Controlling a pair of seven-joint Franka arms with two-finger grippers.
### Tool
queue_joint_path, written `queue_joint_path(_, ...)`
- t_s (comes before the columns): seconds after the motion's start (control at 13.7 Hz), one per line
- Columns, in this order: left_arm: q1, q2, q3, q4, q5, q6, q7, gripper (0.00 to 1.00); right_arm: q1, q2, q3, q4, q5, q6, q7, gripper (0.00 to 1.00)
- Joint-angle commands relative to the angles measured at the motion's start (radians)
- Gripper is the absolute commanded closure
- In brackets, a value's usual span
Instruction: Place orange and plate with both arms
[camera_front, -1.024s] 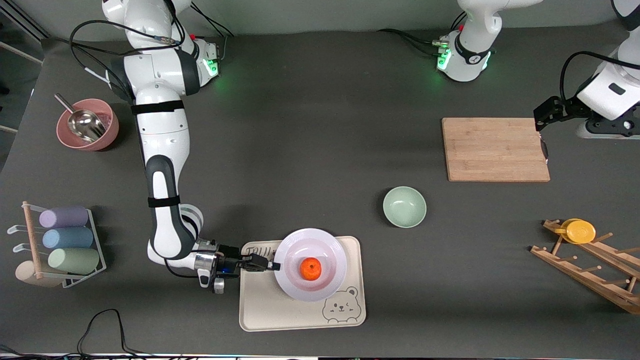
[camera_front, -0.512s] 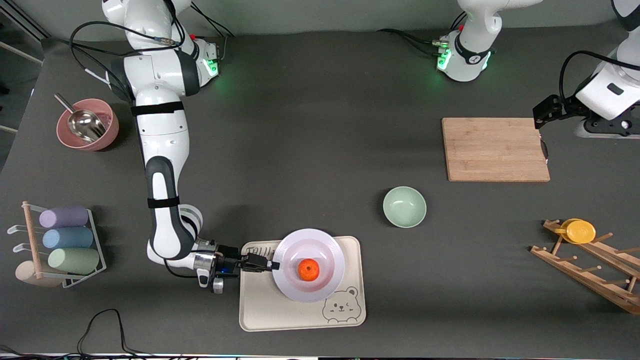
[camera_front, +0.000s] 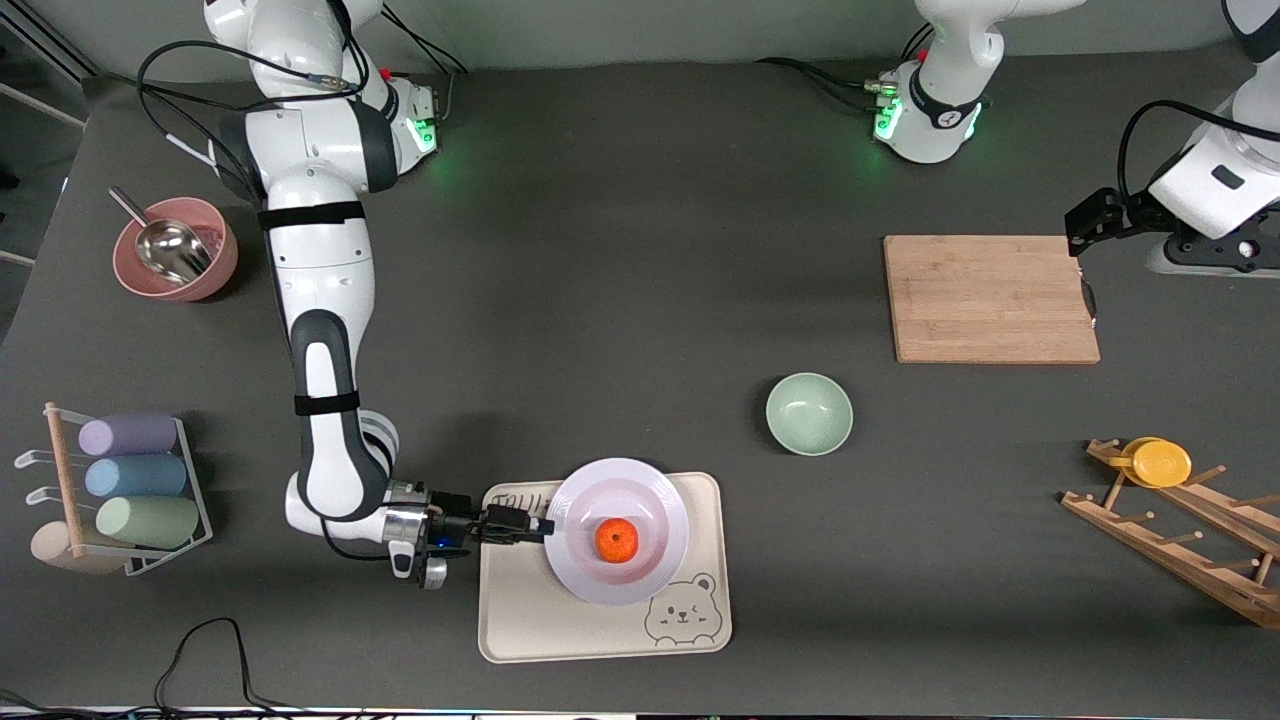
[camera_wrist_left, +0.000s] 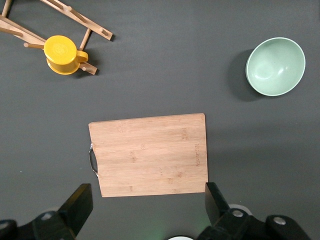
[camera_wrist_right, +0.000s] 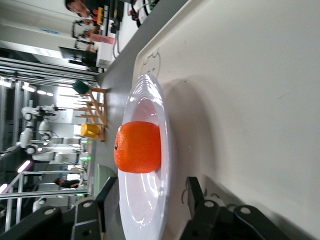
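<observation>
— Plate location?
— Recorded on the beige bear tray, at the tabletop edge nearest the front camera. Its rim is straddled by the parted fingers of the right gripper, one above and one below, without visible clamping.
— Orange?
— Listed at the plate's centre.
— Left gripper?
— Held wide open over the cutting board, empty; that arm is logged as waiting. A green bowl is noted between board and tray.

The beige tray lies partly hidden under the plate; its printed lettering is half covered
</observation>
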Motion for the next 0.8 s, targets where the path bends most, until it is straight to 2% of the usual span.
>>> queue_joint_path(0.0,-0.014,-0.003,0.008,0.009,0.002,-0.020,0.017,0.00,-0.007,-0.089,-0.026,0.005,-0.196,-0.009,0.152,0.37)
queue_joint_path(0.15,-0.012,-0.003,0.008,0.009,0.002,-0.022,0.017,0.00,-0.018,-0.164,-0.027,0.005,-0.397,-0.037,0.197,0.36)
queue_joint_path(0.37,-0.006,-0.001,0.010,0.011,-0.002,-0.017,0.012,0.00,-0.051,-0.287,-0.027,-0.006,-0.673,-0.113,0.200,0.24)
queue_joint_path(0.44,-0.008,-0.001,0.010,0.012,-0.002,-0.019,0.006,0.00,-0.068,-0.334,-0.027,-0.020,-0.771,-0.150,0.200,0.10)
queue_joint_path(0.51,-0.008,-0.001,0.010,0.014,-0.002,-0.019,0.002,0.00,-0.075,-0.394,-0.026,-0.040,-0.870,-0.184,0.202,0.00)
queue_joint_path(0.73,0.038,-0.003,0.019,0.014,-0.067,-0.011,-0.009,0.00,-0.082,-0.628,-0.018,-0.182,-1.157,-0.227,0.208,0.00)
